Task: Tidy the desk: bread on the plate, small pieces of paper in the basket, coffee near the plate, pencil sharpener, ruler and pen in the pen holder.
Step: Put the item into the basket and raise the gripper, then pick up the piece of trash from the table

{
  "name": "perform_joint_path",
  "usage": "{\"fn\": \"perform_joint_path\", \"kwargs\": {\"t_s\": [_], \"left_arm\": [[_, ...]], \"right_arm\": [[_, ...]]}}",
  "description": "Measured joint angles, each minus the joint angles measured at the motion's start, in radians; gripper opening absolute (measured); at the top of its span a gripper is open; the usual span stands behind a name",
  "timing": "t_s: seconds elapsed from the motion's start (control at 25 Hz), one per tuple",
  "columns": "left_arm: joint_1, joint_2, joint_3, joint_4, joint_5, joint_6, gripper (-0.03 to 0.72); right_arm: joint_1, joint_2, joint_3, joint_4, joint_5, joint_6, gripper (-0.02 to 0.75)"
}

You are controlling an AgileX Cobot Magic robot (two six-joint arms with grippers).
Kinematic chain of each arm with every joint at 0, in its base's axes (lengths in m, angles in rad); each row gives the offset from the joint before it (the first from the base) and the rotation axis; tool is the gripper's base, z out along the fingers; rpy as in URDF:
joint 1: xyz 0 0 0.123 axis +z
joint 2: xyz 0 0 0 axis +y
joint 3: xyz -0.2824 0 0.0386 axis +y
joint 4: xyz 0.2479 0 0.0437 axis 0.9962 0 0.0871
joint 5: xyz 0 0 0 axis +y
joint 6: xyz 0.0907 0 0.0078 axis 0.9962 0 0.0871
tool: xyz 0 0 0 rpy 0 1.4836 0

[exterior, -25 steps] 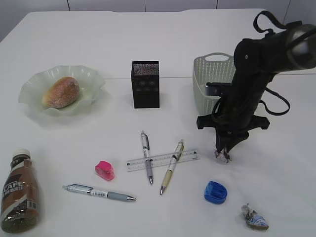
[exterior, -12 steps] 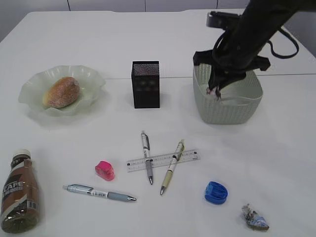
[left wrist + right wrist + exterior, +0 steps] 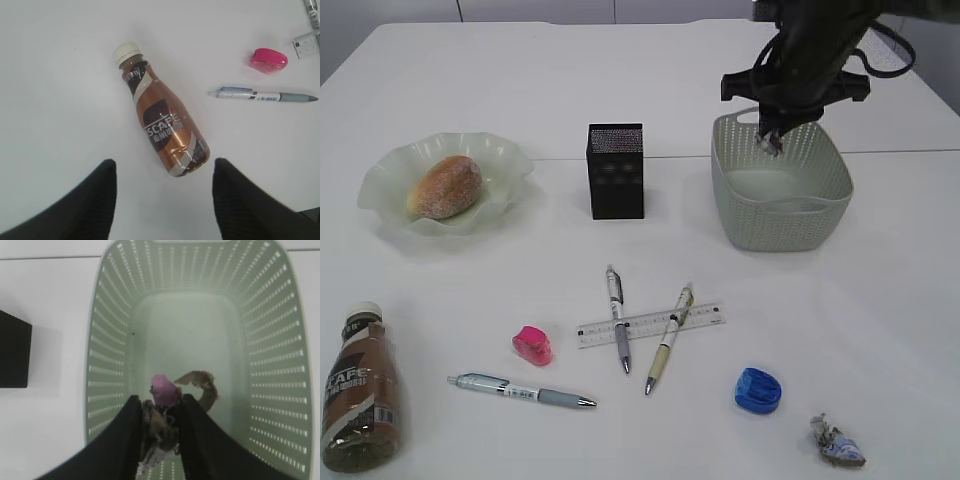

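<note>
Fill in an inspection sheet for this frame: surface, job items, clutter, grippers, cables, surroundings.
Surface: white table, bare between items.
Job items: bread on the plate; coffee bottle lying at the front left, away from the plate; pen holder upright; basket right of it; ruler with two pens crossed over it; third pen; pink sharpener; blue sharpener; crumpled paper at the front right.
Clutter: nothing seen.
Grippers: right gripper above the basket, shut on a paper scrap; left gripper open above the coffee bottle.
Cables: black cable looped along the right arm.
Surroundings: pale wall panels behind the table.
</note>
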Motion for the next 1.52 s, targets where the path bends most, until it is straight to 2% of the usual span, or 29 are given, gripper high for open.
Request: {"fn": "perform_joint_path", "kwargs": {"t_s": [0.08, 0.24, 0.28, 0.36, 0.64, 0.92, 1.24, 1.52], "left_arm": [[0.0, 0.0, 0.0, 0.0, 0.001, 0.0, 0.442], [0.0, 0.0, 0.0, 0.0, 0.002, 0.0, 0.442], [0.0, 0.0, 0.0, 0.0, 0.002, 0.0, 0.442], [0.0, 0.0, 0.0, 0.0, 0.003, 0.0, 0.442], [0.0, 0.0, 0.0, 0.0, 0.003, 0.0, 0.442], [0.0, 0.0, 0.0, 0.024, 0.003, 0.0, 0.442], [0.0, 0.0, 0.0, 0.028, 0.003, 0.0, 0.442], [0.0, 0.0, 0.0, 0.028, 0.003, 0.0, 0.44]], "right_arm": [[0.0, 0.013, -0.002, -0.001, -0.002, 0.0, 0.241], [0.0, 0.015, -0.005, -0.008, -0.004, 0.001, 0.495], [0.0, 0.015, -0.005, -0.009, -0.004, 0.001, 0.541], [0.0, 0.015, -0.005, -0.007, 0.022, 0.001, 0.577], [0.004, 0.006, -0.005, 0.035, 0.302, -0.114, 0.559], [0.008, -0.114, 0.039, 0.106, 0.332, -0.187, 0.511], [0.015, -0.337, 0.389, 0.125, 0.332, -0.217, 0.509], [0.069, -0.499, 0.69, 0.169, 0.285, -0.24, 0.507]]}}
